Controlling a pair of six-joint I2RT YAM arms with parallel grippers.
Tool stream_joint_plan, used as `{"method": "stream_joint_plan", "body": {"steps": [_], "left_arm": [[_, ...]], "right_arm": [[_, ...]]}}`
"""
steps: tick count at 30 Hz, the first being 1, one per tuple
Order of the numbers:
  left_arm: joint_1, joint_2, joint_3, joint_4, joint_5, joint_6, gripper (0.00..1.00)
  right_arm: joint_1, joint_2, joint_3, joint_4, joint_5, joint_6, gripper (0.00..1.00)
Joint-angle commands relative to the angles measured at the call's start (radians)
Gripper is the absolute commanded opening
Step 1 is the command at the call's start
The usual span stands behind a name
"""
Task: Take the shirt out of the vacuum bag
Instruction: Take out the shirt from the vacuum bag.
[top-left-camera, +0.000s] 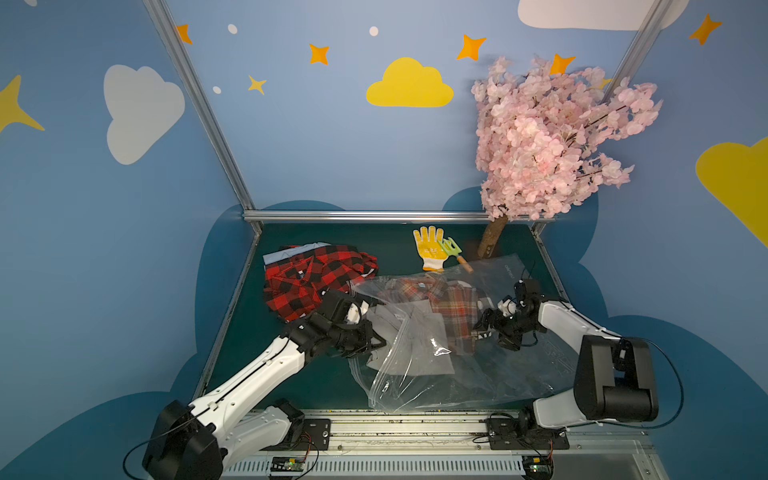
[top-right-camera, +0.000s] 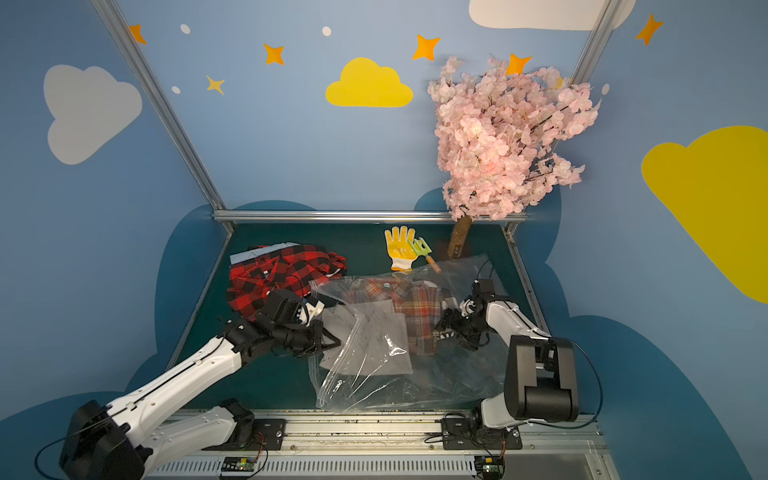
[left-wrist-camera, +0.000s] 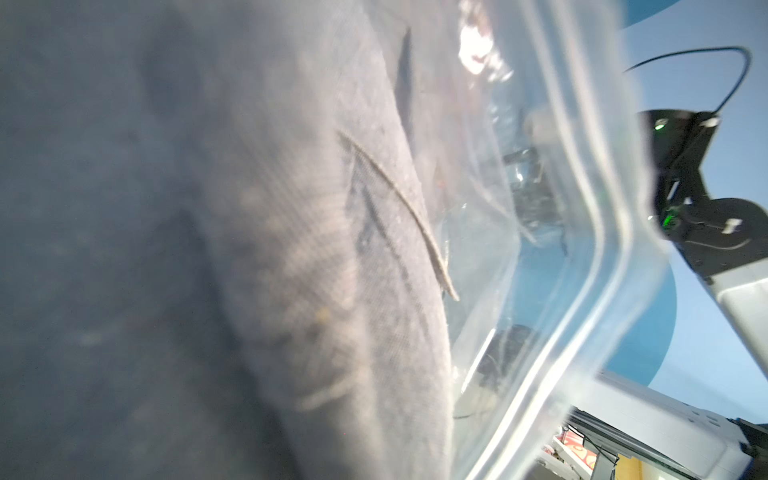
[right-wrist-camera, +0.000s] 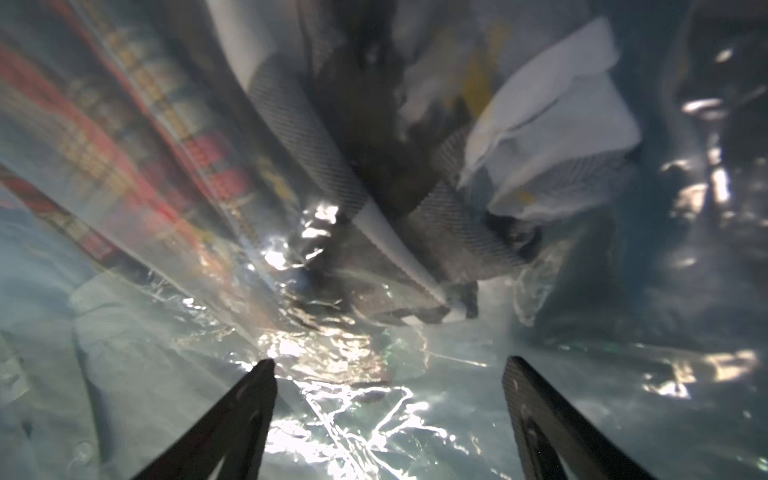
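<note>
vacuum bag: clear and crumpled, flat on the green table, in front of the blossom tree, its far corner just beside the trunk; seen in both top views
red-black checked shirt: out of the bag, bunched on the table well to the left of the tree
left gripper: in front of the tree and to its left, at the bag's left edge, jaws closed narrow against the grey cloth; what is pinched between them I cannot tell
grey shirt: inside the bag, at its left end, farther from the tree than the plaid one; it fills the left wrist view beside the zip-seal strip
plaid shirt: inside the bag, on the side nearer the tree
yellow glove: just left of the trunk
green toy rake: between glove and trunk, touching the glove
right gripper: straight in front of the tree, jaws spread wide, nothing between them, crinkled plastic close ahead
</note>
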Motion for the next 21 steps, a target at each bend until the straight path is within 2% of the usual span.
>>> {"method": "stream_joint_plan", "body": {"steps": [1, 7, 10, 12, 14, 17, 21], "left_arm": [[0.088, -0.056, 0.078, -0.15, 0.038, 0.124, 0.09], [0.298, -0.07, 0.251, -0.362, 0.024, 0.302, 0.09], [0.397, -0.049, 0.378, -0.457, -0.039, 0.393, 0.09], [0.428, -0.024, 0.478, -0.516, -0.141, 0.446, 0.09], [0.465, 0.008, 0.579, -0.539, -0.179, 0.484, 0.09], [0.515, 0.079, 0.697, -0.537, -0.189, 0.516, 0.09], [0.548, 0.219, 0.834, -0.465, -0.099, 0.518, 0.08]], "right_arm": [[-0.006, 0.031, -0.017, 0.037, 0.011, 0.011, 0.87], [-0.01, 0.075, -0.012, 0.067, 0.007, 0.022, 0.87], [-0.012, 0.087, -0.01, 0.079, -0.002, 0.026, 0.87], [-0.012, 0.096, -0.007, 0.083, -0.011, 0.027, 0.87], [-0.012, 0.105, -0.001, 0.086, -0.021, 0.027, 0.87], [-0.011, 0.121, 0.017, 0.079, -0.029, 0.018, 0.87], [-0.011, 0.13, 0.032, 0.078, -0.037, 0.014, 0.87]]}}
